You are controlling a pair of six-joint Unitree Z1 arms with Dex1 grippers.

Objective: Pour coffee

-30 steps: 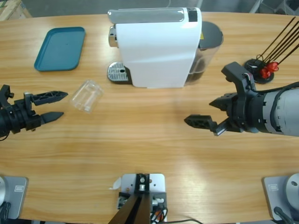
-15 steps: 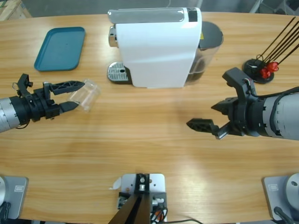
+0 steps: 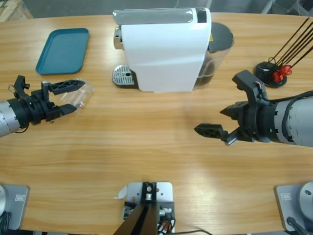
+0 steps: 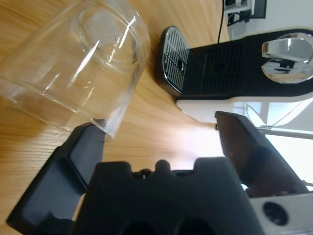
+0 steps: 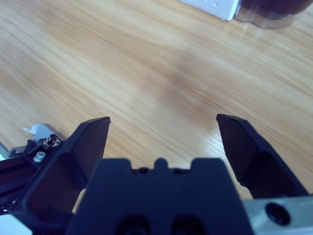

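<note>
Lying on its side at left of centre in the high view, clear drinking glass [image 3: 76, 97], no coffee visible inside. Sits between the parted jaws of the left gripper [image 3: 72, 96], which enters from the left edge; in the left wrist view the glass [image 4: 78, 61] fills the upper left, its rim touching the near jaw, the other jaw well apart from it, so spread wide and not clamped. Just beyond, upper middle of the high view, white coffee machine [image 3: 166, 49] with its metal drip grate [image 3: 123, 76] facing the glass. Teal tray [image 3: 63, 50] in the upper left. Right gripper [image 3: 226, 122] at right of centre, jaws wide apart, holding nothing, over bare wooden table [image 3: 146, 142]. Red flower-like ornaments by thin dark sticks in a black holder in the upper right.
</note>
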